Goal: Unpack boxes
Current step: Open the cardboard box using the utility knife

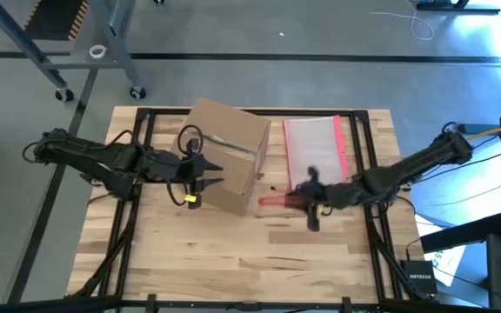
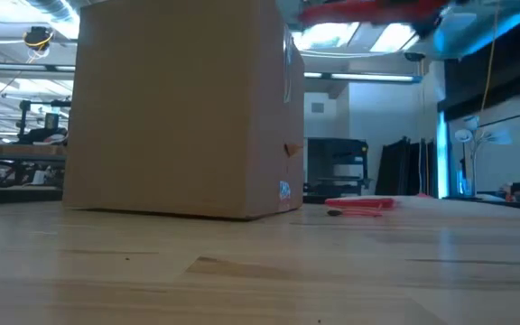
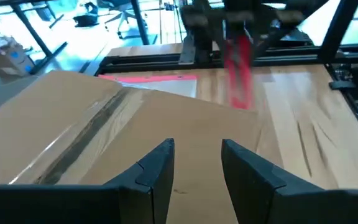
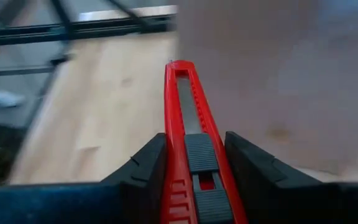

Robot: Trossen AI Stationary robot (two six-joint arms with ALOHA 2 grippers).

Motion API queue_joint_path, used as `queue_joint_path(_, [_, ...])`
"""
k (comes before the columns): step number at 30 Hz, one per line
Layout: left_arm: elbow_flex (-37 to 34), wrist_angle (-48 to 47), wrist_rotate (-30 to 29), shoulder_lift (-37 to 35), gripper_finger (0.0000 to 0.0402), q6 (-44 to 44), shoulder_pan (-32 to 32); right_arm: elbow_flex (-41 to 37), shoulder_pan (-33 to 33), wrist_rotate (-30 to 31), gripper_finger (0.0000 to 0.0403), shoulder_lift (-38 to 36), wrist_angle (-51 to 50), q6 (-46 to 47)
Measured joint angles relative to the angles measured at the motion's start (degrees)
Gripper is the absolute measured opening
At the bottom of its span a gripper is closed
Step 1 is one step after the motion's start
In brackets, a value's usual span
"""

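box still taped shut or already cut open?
Shut. The cardboard box has its top flaps flat, with clear tape along the seam in the left wrist view. No cut visible.

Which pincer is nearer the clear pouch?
Right. The right pincer, gripping a red box cutter, sits at the pouch's near edge; the left pincer is across the cardboard box.

Overhead, tabletop, 2 wrist cameras (box shared)

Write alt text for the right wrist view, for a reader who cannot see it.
The right gripper is shut on a red box cutter that points forward between its dark fingers, toward the blurred side of the brown box. The wooden table and a dark frame rail lie beyond.
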Motion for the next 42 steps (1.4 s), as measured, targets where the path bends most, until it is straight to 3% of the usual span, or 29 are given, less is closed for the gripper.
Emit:
queue_joint_path(4, [0.02, 0.11, 1.21, 0.33, 0.0127, 1.87, 0.05, 10.95, -1.16, 9.47, 0.0135, -1.25, -16.12, 0.24])
queue_joint_path(9, [0.02, 0.02, 1.33, 1.40, 0.0127, 2.29, 0.05, 19.42, -7.69, 11.69, 0.0135, -0.74, -25.75, 0.17])
queue_joint_path(17, [0.00, 0.14, 1.76, 4.11, 0.0127, 2.36, 0.59, 19.82, -19.32, -0.42, 0.0135, 0.61, -24.67, -2.53])
queue_joint_path(37, [0.18, 3.72, 1.69, 6.08, 0.0127, 3.71, 0.96, 19.86, -21.37, -7.65, 0.0135, 3.84, -21.12, -7.56])
queue_joint_path(42, [4.03, 2.12, 1.76, 5.88, 0.0127, 1.57, -2.36, 19.86, -22.30, -8.63, 0.0135, 3.84, -21.28, -7.65])
